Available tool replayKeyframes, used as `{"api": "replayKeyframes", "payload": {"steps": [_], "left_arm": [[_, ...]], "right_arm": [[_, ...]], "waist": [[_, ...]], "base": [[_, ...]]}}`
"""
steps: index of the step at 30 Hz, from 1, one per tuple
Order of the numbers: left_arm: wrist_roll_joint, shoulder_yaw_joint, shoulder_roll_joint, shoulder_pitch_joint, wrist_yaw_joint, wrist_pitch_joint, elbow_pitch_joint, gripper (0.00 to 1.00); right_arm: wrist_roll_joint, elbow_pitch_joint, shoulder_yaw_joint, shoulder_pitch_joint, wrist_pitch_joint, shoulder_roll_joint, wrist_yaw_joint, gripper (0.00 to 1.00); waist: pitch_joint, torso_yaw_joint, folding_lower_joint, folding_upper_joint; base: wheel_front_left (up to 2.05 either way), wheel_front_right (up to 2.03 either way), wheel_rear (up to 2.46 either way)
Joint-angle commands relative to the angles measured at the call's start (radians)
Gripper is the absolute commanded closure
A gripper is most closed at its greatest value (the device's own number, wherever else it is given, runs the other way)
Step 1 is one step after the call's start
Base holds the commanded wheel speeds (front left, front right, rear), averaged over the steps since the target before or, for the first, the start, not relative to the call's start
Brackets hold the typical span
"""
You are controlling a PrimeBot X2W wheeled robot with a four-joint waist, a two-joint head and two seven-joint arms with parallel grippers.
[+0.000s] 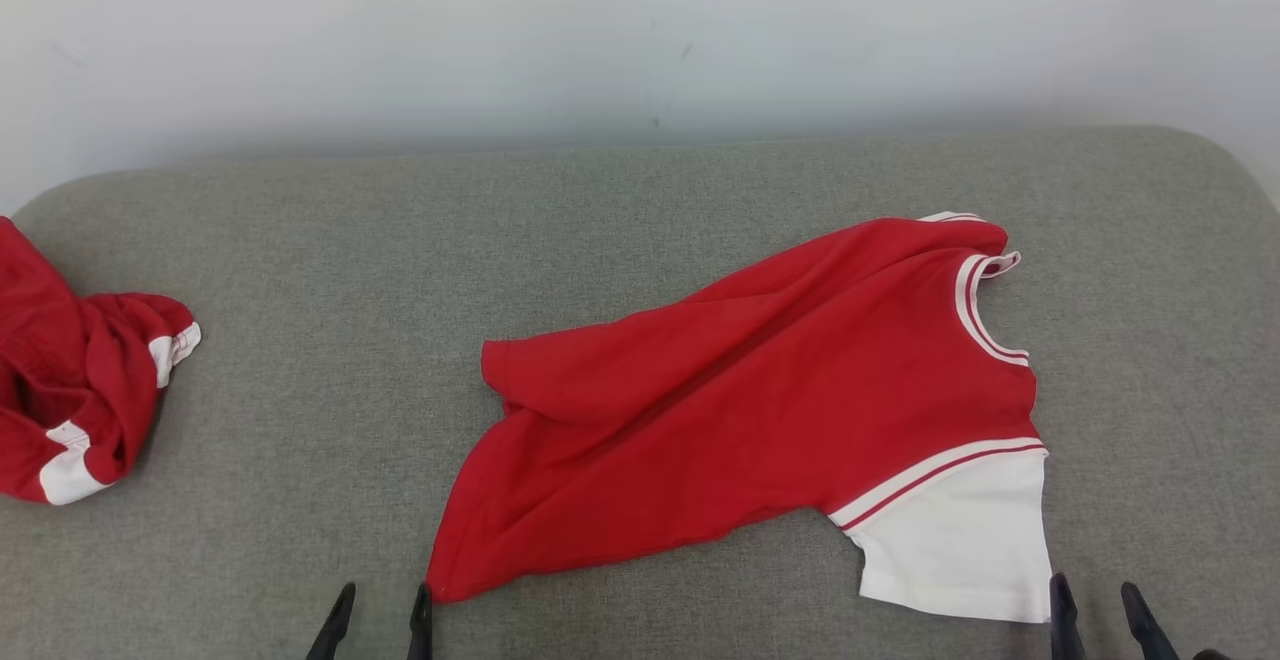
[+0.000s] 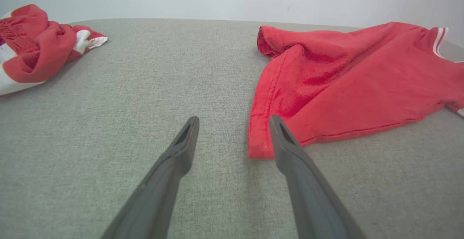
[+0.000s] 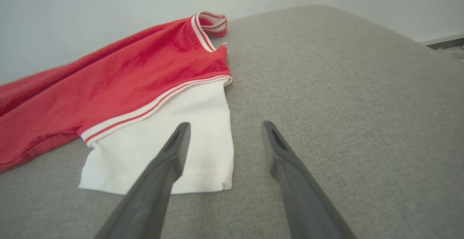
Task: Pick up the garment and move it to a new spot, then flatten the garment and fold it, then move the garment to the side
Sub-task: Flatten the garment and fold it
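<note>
Red cloth with a white sleeve [image 1: 960,540], the garment [image 1: 760,410] lies rumpled on the grey padded surface [image 1: 300,240], right of its middle and close to its near edge. Your left gripper [image 1: 386,592] and right gripper [image 1: 1093,585] stand wide open and empty at that near edge, one just beside the hem corner [image 1: 445,580], the other just beside the sleeve. To flatten well, I'd say pinch each end low and draw outward evenly, keeping cloth skimming the surface so folds slide out.
</note>
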Motion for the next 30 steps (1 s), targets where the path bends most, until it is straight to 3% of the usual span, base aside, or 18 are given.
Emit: {"api": "replayKeyframes", "payload": {"steps": [1, 21, 22, 23, 24, 30], "left_arm": [[0.007, 0.005, 0.001, 0.018, -0.002, -0.003, 0.008, 0.0], [-0.007, -0.097, 0.006, -0.163, -0.028, -0.003, 0.22, 0.0], [-0.008, -0.101, 0.006, -0.167, -0.028, -0.003, 0.229, 0.05], [-0.006, -0.102, 0.006, -0.174, -0.028, -0.003, 0.224, 0.33], [-0.015, -0.099, 0.005, -0.172, -0.026, -0.003, 0.227, 1.0], [-0.031, -0.097, 0.001, -0.136, -0.026, -0.003, 0.251, 1.0]], "right_arm": [[0.007, 0.016, -0.001, 0.011, -0.003, -0.006, -0.002, 0.0], [0.02, 0.259, 0.091, -0.131, 0.046, -0.02, -0.002, 0.0], [0.025, 0.271, 0.102, -0.135, 0.054, -0.016, -0.002, 0.39], [0.029, 0.28, 0.112, -0.137, 0.055, -0.015, -0.002, 1.0], [0.034, 0.287, 0.118, -0.138, 0.054, -0.017, -0.002, 1.0], [0.067, 0.269, 0.135, -0.143, 0.029, -0.038, -0.002, 1.0]], "waist": [[0.001, 0.0, 0.0001, 0.0], [0.054, -0.001, 0.0001, 0.0], [0.053, -0.002, 0.0001, 0.0], [0.051, -0.003, 0.0001, 0.0], [0.047, -0.004, 0.0001, 0.0], [0.026, -0.007, 0.0001, 0.0]], "base": [[0.0, 0.0, 0.0], [0.0, 0.0, 0.0], [0.0, 0.0, 0.0], [0.0, 0.0, 0.0], [0.0, 0.0, 0.0], [0.0, 0.0, 0.0]]}}
